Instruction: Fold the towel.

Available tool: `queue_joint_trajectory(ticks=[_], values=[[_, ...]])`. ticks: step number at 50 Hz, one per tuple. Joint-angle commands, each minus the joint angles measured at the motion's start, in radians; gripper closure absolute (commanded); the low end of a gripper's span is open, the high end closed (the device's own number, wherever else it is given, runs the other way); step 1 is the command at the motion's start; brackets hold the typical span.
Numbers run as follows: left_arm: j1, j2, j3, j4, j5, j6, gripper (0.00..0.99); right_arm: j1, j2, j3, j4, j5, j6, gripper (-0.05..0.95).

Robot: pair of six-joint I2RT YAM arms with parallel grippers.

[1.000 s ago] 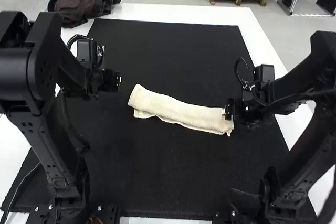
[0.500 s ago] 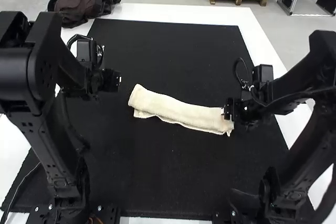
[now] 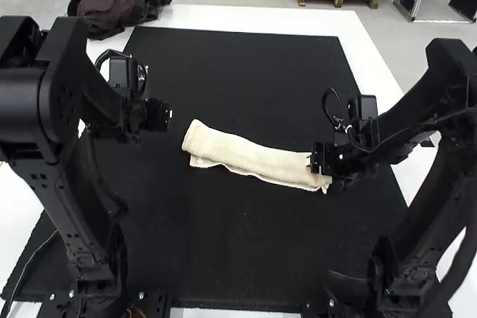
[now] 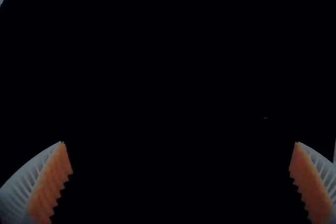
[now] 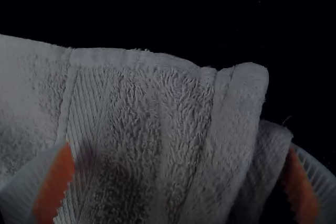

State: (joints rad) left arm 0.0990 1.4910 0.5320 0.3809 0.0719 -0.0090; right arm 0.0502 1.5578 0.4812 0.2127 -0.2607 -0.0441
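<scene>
Cream looped-pile towel (image 3: 253,159), folded into a long narrow strip.

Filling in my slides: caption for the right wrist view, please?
Open right gripper at one end of the folded terry towel.

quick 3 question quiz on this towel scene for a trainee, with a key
1. Multiple choice: which gripper is at one end of the cream terry towel, which lies in a long, narrow strip?
A) the left one
B) the right one
C) both
2. True or false: the left gripper's white ribbed fingers with orange pads are pressed together.
3. Fill in the gap: the flat, rectangular mat under the towel is ____ in colour.

Key:
1. B, the right gripper
2. False: the left gripper is open, its fingers wide apart
3. black
</scene>
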Motion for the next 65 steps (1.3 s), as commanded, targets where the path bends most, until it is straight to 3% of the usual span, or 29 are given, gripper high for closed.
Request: queue_joint_trajectory(ticks=[1,14,20,25,26,29,30,65], values=[[0.008,-0.021,-0.015,0.001,0.006,-0.002,0.026,0.002,0.002,0.004,0.007,0.012,0.010,0.01],[0.008,-0.025,-0.015,0.003,0.008,-0.002,0.026,0.004,0.030,-0.007,0.025,0.014,0.012,0.02],[0.008,-0.029,-0.015,0.001,0.008,-0.002,0.026,0.004,0.044,-0.010,0.039,0.011,0.012,0.14],[0.008,-0.038,-0.015,0.001,0.008,-0.003,0.026,0.008,0.062,-0.010,0.040,-0.023,0.012,0.43],[0.008,-0.040,-0.013,0.001,0.008,-0.003,0.026,0.008,0.068,-0.009,0.040,-0.037,0.012,0.51],[0.008,-0.046,-0.015,0.001,0.008,-0.005,0.026,0.008,0.088,-0.001,0.039,-0.080,0.012,0.91],[0.008,-0.048,-0.015,0.001,0.006,-0.005,0.028,0.005,0.091,0.004,0.037,-0.087,0.012,0.93],[0.008,-0.078,-0.009,-0.007,0.002,-0.011,0.028,-0.047,-0.137,0.168,-0.271,-0.130,0.044,0.93]])
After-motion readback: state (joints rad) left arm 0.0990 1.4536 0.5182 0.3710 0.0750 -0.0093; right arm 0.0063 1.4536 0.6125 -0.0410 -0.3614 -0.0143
